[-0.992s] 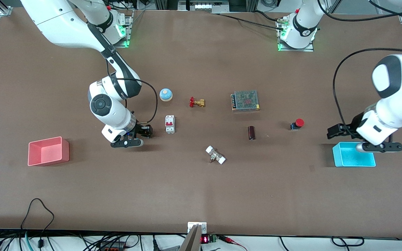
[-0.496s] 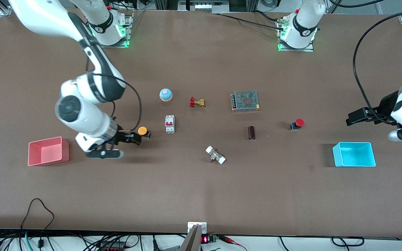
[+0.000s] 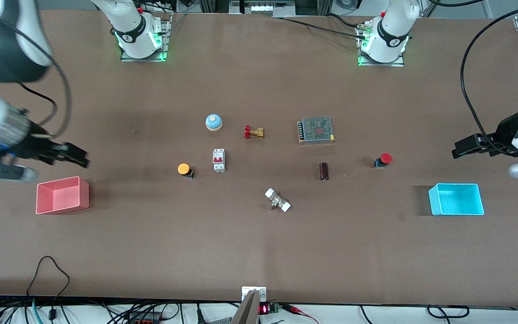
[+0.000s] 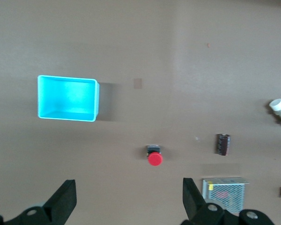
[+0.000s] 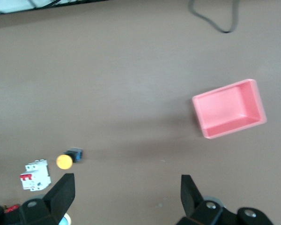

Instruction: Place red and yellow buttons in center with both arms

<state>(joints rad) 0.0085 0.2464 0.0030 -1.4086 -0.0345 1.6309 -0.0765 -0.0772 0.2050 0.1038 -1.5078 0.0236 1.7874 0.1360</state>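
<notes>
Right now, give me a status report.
Left gripper and right gripper open, empty, at table ends. Yellow button and red button resting on table.

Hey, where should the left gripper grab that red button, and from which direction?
Probably from straight above. The red button stands upright, its round cap on top of its short black body. Close the fingers across the black body just below the cap; the round cap could slip. The left gripper is open, up near the blue bin.

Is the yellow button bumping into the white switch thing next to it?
Apart. The front view shows bare brown table between the yellow button and the white switch; the right wrist view shows that gap too.
</notes>
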